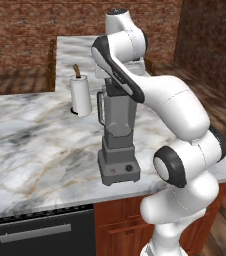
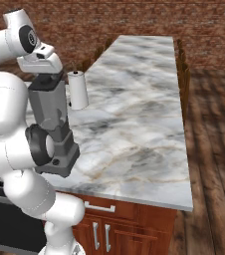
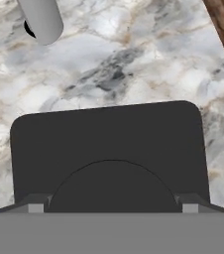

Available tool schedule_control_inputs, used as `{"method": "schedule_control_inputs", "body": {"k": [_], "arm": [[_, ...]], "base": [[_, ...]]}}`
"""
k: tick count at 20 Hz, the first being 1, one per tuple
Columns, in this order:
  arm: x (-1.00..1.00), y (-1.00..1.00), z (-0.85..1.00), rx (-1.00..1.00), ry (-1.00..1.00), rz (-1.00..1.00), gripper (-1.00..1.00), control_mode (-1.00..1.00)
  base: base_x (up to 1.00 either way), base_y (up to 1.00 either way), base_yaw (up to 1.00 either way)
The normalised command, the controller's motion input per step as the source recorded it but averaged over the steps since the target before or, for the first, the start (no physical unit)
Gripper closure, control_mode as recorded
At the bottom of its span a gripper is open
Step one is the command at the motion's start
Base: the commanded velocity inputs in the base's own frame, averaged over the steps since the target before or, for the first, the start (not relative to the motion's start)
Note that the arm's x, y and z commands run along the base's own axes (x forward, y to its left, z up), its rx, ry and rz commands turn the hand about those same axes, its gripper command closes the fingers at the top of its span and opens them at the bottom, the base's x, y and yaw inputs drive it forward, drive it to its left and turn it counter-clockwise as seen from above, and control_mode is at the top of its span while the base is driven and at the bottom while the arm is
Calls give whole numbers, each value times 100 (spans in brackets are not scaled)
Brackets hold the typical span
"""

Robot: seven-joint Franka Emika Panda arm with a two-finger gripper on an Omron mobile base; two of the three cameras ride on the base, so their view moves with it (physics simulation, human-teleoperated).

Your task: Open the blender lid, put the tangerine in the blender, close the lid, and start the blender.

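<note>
The blender (image 1: 117, 140) stands on the marble counter (image 1: 30, 145), close to the counter's front edge. Behind the blender is a white paper-towel roll (image 1: 81, 95), a little apart from it. To the blender's left there is lots of bare counter. The blender lid (image 3: 109, 154) sits on top of the jar. The hand view looks straight down on the lid, and the gripper (image 3: 112, 206) is right over it with its tips wide, one near each side. From the left base view the arm hides part of the lid. I cannot see the tangerine.

Two base views flanking the arm, sharing the blender (image 1: 117, 135) on the counter (image 1: 30, 150), hand view close above the blender lid (image 3: 109, 149)
</note>
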Motion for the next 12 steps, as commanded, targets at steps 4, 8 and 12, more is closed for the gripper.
{"method": "schedule_control_inputs", "body": {"k": [4,8,12], "arm": [[-34,0,-12,0,0,-2,100,-100],[-12,0,-28,0,0,0,100,-100],[-1,0,-44,0,0,0,100,-100]], "base": [[0,0,0],[0,0,0],[0,0,0]]}}
